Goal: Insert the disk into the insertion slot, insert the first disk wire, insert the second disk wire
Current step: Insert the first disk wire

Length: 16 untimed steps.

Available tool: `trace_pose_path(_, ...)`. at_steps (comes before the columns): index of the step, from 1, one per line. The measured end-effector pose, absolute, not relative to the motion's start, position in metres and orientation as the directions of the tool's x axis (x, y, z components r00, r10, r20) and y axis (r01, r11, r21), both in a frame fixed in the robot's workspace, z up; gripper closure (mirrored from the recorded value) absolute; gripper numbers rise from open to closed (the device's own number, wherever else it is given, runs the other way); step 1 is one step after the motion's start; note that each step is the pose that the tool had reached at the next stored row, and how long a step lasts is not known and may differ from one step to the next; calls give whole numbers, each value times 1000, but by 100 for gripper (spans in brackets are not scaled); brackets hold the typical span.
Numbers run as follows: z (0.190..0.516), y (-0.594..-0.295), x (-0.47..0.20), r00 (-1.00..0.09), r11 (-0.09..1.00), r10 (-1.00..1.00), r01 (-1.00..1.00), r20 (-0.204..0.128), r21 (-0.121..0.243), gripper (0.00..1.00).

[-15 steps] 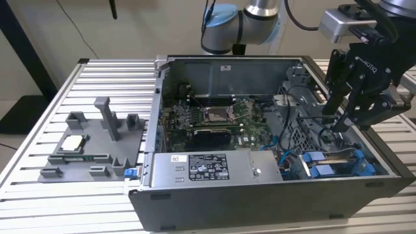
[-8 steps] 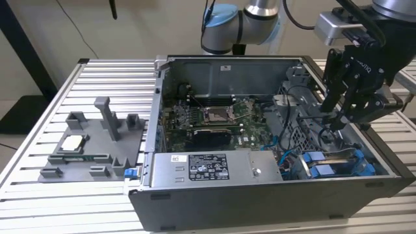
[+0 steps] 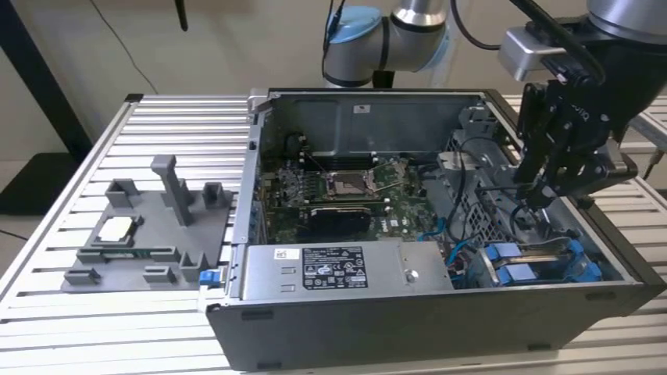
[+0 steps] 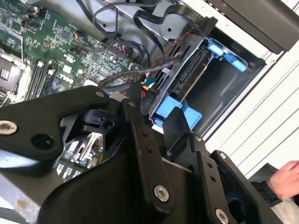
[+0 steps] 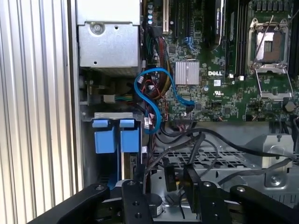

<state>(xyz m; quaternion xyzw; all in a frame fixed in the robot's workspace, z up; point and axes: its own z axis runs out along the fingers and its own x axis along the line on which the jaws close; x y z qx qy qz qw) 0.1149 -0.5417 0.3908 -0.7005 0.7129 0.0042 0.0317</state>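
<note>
1. Ribbed aluminium tabletop (image 3: 156, 117) is carrying the whole setup, with a pale wall standing behind it.
2. At the exterior view's left, one grey fixture tray (image 3: 146, 242) is lying flat. Several posts are standing up from it and one small pale part (image 3: 117, 228) is sitting in it.
3. In the middle, one open computer case (image 3: 417, 336) is lying on its side. It is showing one green motherboard (image 3: 344, 191) and one grey labelled power-supply box (image 3: 333, 269) against its near wall.
4. Just right of that box, one perforated grey drive cage (image 5: 219, 158) is holding the insertion slot (image 3: 551, 251), and the disk (image 4: 173, 107) is sitting in it on edge.
5. In the first wrist view, two blue front tabs (image 5: 103, 135) (image 5: 129, 135) are showing side by side. I cannot tell which belongs to the disk.
6. Dark cables (image 4: 140, 70) are trailing over the cage near the disk; I cannot tell whether any is plugged in.
7. At the exterior view's right, one arm (image 3: 417, 23) is leaning in from above, its wrist pointing the gripper (image 3: 536, 201) straight down into the case, just over the cage. Its jaws are standing partly open; I cannot tell whether they are moving.
8. In the second wrist view, one person's hand (image 4: 286, 179) is showing over the tabletop beside the case.
</note>
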Motion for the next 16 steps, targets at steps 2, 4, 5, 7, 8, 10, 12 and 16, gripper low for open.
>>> trace_pose_path(2, 391, -541, 114, -16, 19, -998, -999, -53, -40, 62)
trace_pose_path(4, 390, -541, 114, -16, 19, -998, -999, -55, -41, 62)
trace_pose_path(5, 390, -541, 114, -16, 19, -998, -999, -57, -41, 62)
trace_pose_path(7, 390, -541, 114, -16, 19, -998, -999, -57, -41, 62)
trace_pose_path(8, 390, -541, 114, -16, 19, -998, -999, -57, -41, 62)
trace_pose_path(10, 390, -541, 114, -16, 19, -998, -999, -57, -41, 71)
trace_pose_path(12, 390, -541, 114, -16, 19, -998, -999, -57, -41, 71)
trace_pose_path(16, 390, -541, 114, -16, 19, -998, -999, -57, -41, 81)
